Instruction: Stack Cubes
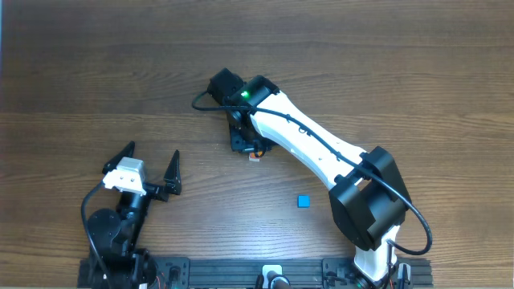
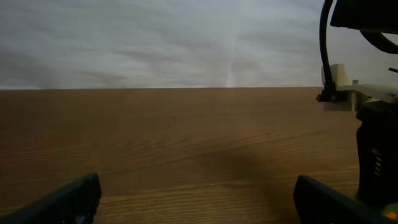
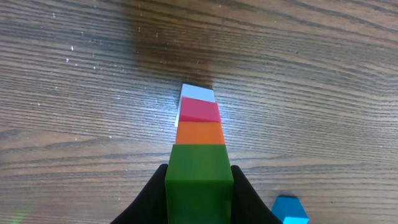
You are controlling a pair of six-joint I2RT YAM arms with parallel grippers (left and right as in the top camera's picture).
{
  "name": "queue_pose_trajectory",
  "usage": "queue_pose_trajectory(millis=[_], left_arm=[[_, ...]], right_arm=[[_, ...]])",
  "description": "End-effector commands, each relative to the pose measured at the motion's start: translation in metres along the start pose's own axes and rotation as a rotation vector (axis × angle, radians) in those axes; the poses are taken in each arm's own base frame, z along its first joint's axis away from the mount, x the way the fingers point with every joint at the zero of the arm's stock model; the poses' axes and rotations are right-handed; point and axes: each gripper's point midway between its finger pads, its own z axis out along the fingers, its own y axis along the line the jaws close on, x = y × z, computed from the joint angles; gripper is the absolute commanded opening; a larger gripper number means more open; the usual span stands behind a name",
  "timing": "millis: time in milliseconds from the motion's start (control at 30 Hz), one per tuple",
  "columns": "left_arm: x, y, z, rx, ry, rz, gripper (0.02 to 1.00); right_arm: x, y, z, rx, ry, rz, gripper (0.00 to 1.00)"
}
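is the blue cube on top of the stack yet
No, the blue cube lies on the table beside the stack, whose uppermost piece is the green cube.
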Motion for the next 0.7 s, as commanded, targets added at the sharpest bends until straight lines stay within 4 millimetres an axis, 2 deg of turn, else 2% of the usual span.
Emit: queue_pose_trajectory(millis=[33, 400, 700], left_arm=[[0.0011, 0.0003, 0.0, 0.001, -0.003, 0.015, 1.0], [0.0011, 0.0003, 0.0, 0.001, -0.003, 0.015, 1.0], [0.0011, 0.0003, 0.0, 0.001, -0.003, 0.015, 1.0]], right_arm=[[0.0031, 0.0017, -0.0033, -0.007, -0.005, 0.0, 0.012], [0.0041, 0.003, -0.0033, -0.007, -0.005, -0.005, 0.016], [0.0061, 0.0015, -0.0012, -0.001, 0.002, -0.005, 0.091]])
